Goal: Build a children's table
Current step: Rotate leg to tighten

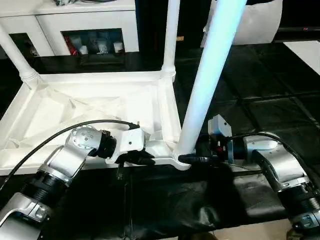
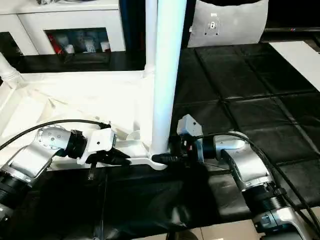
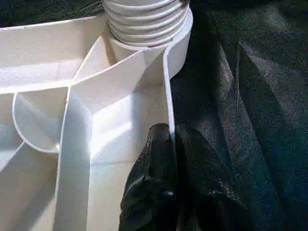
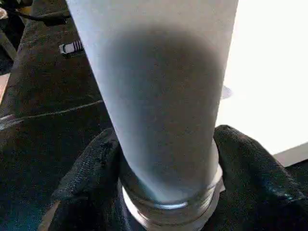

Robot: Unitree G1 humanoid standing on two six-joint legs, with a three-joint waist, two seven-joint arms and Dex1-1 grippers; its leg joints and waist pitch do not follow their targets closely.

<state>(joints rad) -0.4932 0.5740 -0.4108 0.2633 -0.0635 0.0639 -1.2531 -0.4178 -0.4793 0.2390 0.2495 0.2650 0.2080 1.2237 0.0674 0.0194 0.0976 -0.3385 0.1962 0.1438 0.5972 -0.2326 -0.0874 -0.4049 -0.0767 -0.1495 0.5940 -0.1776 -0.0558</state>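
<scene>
The white table top (image 1: 100, 107) lies upside down on a black, creased sheet (image 1: 210, 200) — its ribbed underside faces up. Behind the table top stands a white cabinet (image 1: 85, 20) with open shelves, and a white bag (image 2: 227, 22) sits further back on the floor.

Three legs stand up from the table top's corner sockets: one at the far left corner (image 1: 17, 57), one at the far right corner (image 1: 170, 35), and a thick leg (image 1: 212, 75) at the near right corner, tilting slightly away from the table top. The near edge of the table top runs just ahead of both forearms; to the right of the table top the black sheet goes on.

The left pincer (image 3: 175, 159) is closed, its black fingers pinched on the thin rim wall of the table top, just beside the near right socket. The right pincer (image 4: 168, 163) hugs the base of the near right leg — a black finger (image 4: 89, 168) pressed to each side, right above the threaded collar.
</scene>
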